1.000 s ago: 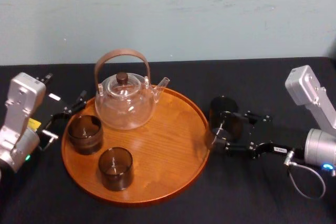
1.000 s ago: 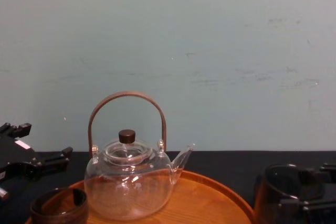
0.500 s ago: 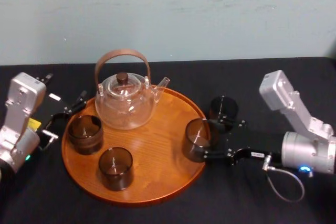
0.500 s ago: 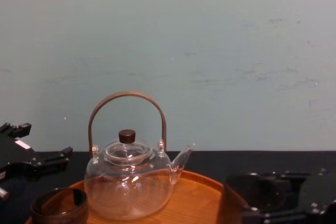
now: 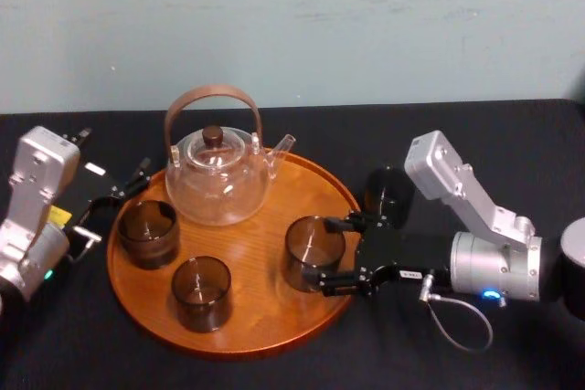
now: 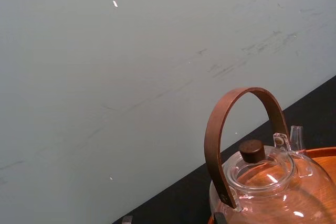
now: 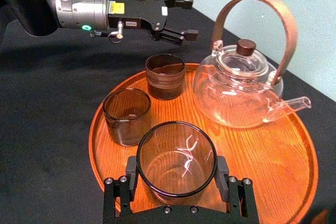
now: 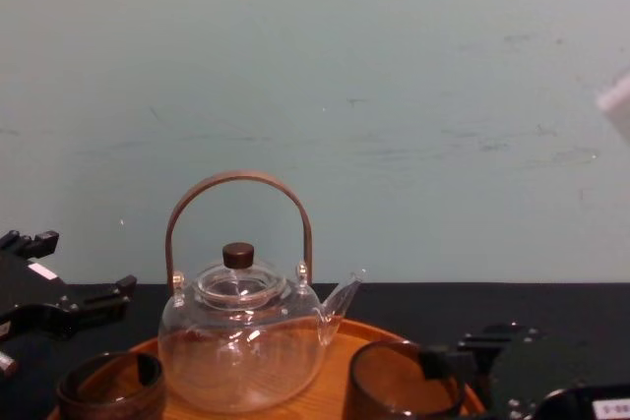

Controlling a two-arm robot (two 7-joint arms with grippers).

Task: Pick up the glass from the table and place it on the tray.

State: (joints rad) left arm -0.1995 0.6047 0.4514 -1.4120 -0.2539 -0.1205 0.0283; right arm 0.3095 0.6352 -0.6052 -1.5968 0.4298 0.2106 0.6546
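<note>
Since half a second ago my right gripper (image 5: 327,255) has carried the glass (image 5: 311,248) further in from the rim, and it now sits at about 3 o'clock on the tray (image 5: 265,335). A second earlier it was out over the table (image 5: 110,353), beside the other dark glass (image 5: 388,191), which stands off the tray at 2 o'clock. My fingers are clamped on the glass from both sides, as the right wrist view shows (image 7: 177,166). I cannot tell whether its base is touching the wood yet.

To finish well, I would bring it straight down and keep it upright. I'd let go only once the base is flat on the tray floor, well inside the raised rim. Then I'd spread the fingers just enough to clear the wall and back out toward 3 o'clock, so I neither drag the glass nor bump the one on the table. There is room: the teapot (image 5: 218,180) stands at 12 o'clock, and the two glasses already placed sit at 9 o'clock (image 5: 147,232) and 7 o'clock (image 5: 201,291). My left gripper (image 7: 184,17) is parked off the tray at 10 o'clock with its fingers apart.
</note>
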